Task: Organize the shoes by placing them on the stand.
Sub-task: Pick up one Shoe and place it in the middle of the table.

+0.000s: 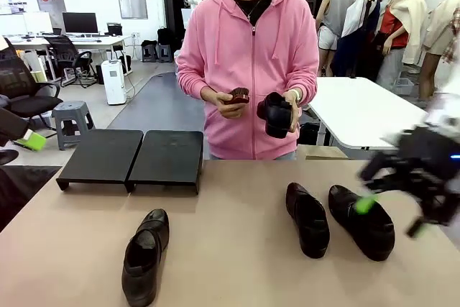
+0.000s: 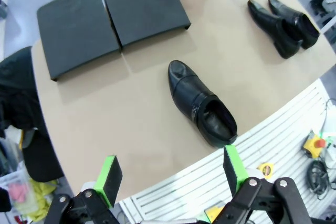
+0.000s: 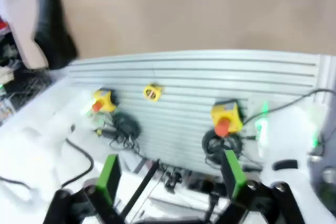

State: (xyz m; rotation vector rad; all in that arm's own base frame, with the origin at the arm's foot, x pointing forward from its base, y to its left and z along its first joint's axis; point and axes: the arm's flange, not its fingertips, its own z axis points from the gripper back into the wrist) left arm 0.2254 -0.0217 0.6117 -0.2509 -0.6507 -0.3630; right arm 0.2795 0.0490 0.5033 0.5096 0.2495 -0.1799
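Observation:
Three glossy black shoes lie on the tan table: one near the front left [image 1: 144,257] [image 2: 202,106] and a pair on the right [image 1: 307,218] [image 1: 363,221] [image 2: 283,19]. The person in a pink hoodie holds another shoe [image 1: 277,114] and a brown brush [image 1: 238,95]. The stand [image 1: 133,157] [image 2: 113,19], two bare black panels, sits at the far left. My left gripper [image 2: 171,174] [image 1: 29,140] is open, off the table's left edge. My right gripper [image 1: 389,217] [image 3: 171,176], blurred, hangs open over the rightmost shoe; its wrist view catches one shoe [image 3: 52,24] and the ends of two more.
Below the table's near edge is the ribbed grey robot base [image 3: 199,93] with yellow emergency-stop buttons [image 3: 227,116] and cables. A white table [image 1: 363,109] stands behind at the right. Bare tabletop [image 1: 230,199] lies between the stand and the shoes.

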